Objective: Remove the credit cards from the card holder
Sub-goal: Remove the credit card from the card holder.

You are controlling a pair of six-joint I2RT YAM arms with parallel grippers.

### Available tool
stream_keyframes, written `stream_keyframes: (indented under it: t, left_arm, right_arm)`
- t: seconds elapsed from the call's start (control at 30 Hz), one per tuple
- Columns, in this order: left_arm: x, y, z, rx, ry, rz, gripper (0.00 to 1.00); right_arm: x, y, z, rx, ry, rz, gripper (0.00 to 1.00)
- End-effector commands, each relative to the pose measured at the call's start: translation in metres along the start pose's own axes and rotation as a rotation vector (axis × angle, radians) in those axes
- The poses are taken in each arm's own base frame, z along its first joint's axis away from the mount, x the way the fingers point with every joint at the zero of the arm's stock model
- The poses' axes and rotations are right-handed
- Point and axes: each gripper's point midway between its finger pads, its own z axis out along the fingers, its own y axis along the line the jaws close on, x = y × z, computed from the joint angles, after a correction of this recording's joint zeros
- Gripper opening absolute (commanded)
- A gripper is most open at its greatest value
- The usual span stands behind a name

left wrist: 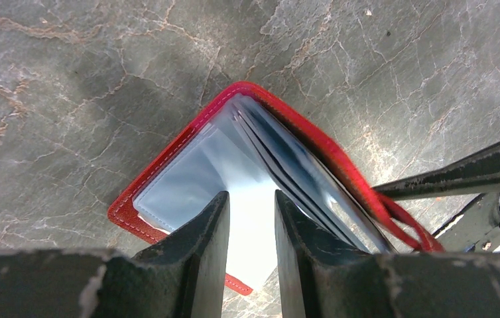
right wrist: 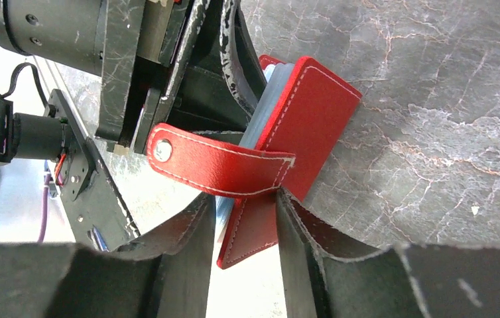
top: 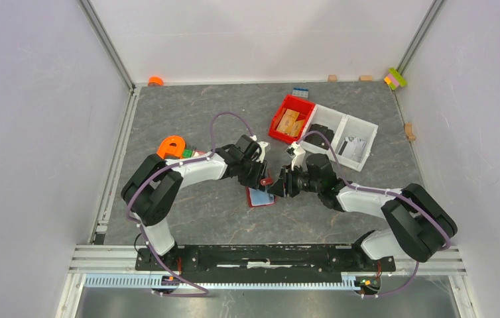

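The card holder (top: 260,197) sits at mid-worktop between both arms, propped open in a V whose mouth faces the left gripper (left wrist: 250,199). The right gripper (right wrist: 244,199) is part open around the red outer cover beneath the strap. The left straddles a pale inner leaf (gripped or only flanked, I cannot tell). It looks better placed for the credit cards, which are blurred among the leaves.

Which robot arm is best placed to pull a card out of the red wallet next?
Probably left: the left gripper reaches inside the open wallet at the cards, while the right gripper is part open at the cover.
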Motion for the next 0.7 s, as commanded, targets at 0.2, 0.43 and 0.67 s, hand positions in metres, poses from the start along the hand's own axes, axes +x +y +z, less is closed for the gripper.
stream_keyframes:
  t: [0.2, 0.43, 0.67]
  left_arm:
    - [-0.0034, 0.0006, 0.0024, -0.017, 0.004, 0.02, 0.38]
    - [-0.0032, 0.0007, 0.0028, -0.017, 0.006, 0.02, 0.38]
    - [-0.0027, 0.0012, 0.0031, -0.018, 0.008, 0.02, 0.38]
  right_arm:
    - [-0.0168, 0.0058, 0.0002, -0.01, -0.049, -0.034, 0.45]
    - [-0.0181, 0.0061, -0.0017, -0.015, -0.06, -0.033, 0.43]
    - [-0.0199, 0.0054, -0.0035, -0.013, -0.071, -0.028, 0.38]
